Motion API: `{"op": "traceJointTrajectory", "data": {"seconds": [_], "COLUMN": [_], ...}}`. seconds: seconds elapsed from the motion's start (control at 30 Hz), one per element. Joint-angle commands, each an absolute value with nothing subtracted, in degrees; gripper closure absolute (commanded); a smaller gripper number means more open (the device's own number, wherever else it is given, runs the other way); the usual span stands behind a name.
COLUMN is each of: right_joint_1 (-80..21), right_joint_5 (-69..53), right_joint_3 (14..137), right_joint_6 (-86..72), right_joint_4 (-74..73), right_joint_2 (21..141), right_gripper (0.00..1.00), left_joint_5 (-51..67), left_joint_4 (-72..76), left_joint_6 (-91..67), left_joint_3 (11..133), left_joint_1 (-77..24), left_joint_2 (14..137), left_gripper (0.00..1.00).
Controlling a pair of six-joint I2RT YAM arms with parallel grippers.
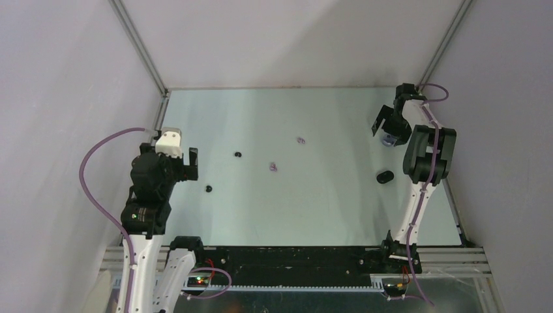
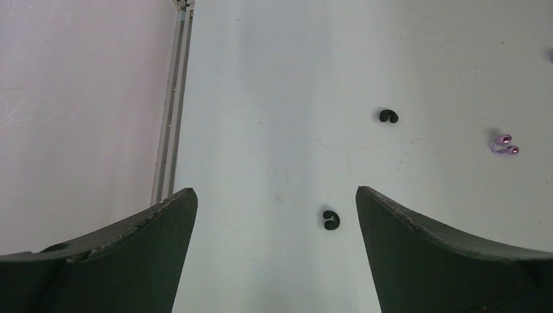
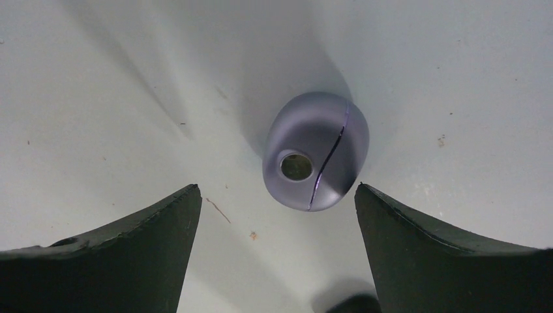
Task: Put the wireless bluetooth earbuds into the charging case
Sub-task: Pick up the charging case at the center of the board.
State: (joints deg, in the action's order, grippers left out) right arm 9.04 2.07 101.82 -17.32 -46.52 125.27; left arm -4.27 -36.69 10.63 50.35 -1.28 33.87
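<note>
Four tiny earbuds lie on the pale table: two black ones [image 1: 238,154] [image 1: 209,188] and two pale purple ones [image 1: 300,140] [image 1: 273,167]. My left gripper [image 2: 275,190] hangs open above the table, and the nearer black earbud [image 2: 331,219] lies on the surface close to its right finger, untouched. A second black earbud [image 2: 388,116] and a purple earbud [image 2: 505,145] lie farther off. The closed purple charging case [image 3: 316,150] sits at the far right, just ahead of my open right gripper [image 3: 277,187], near the right fingertip. Nothing is held.
A black oval case [image 1: 385,177] lies on the table beside the right arm, showing as a dark edge [image 3: 355,305] in the right wrist view. Enclosure walls and a metal rail [image 2: 171,111] border the table on the left and rear.
</note>
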Motion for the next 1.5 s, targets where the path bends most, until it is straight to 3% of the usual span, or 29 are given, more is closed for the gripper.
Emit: {"op": "traceJointTrajectory", "data": {"seconds": [0.0,0.47,0.7,1.47], "right_joint_1": [8.2,5.0,4.3,2.1], "right_joint_5": [1.9,4.6,4.5,10.8], "right_joint_3": [104.8,108.1,108.8,109.6], "right_joint_6": [-17.1,-14.7,-12.7,-10.7], "right_joint_4": [-46.3,-47.1,-47.3,-47.5], "right_joint_2": [125.8,128.2,129.2,129.7], "right_gripper": [0.08,0.07,0.13,0.17], "left_joint_5": [-3.4,-3.5,-3.6,-3.3], "left_joint_4": [-36.3,-36.5,-36.6,-36.7], "left_joint_6": [11.9,12.0,12.0,12.1], "left_joint_3": [50.4,50.4,50.4,50.4], "left_joint_1": [-1.6,-1.9,-2.0,-2.5], "left_joint_2": [34.2,34.2,34.0,34.1], "left_gripper": [0.01,0.01,0.01,0.01]}}
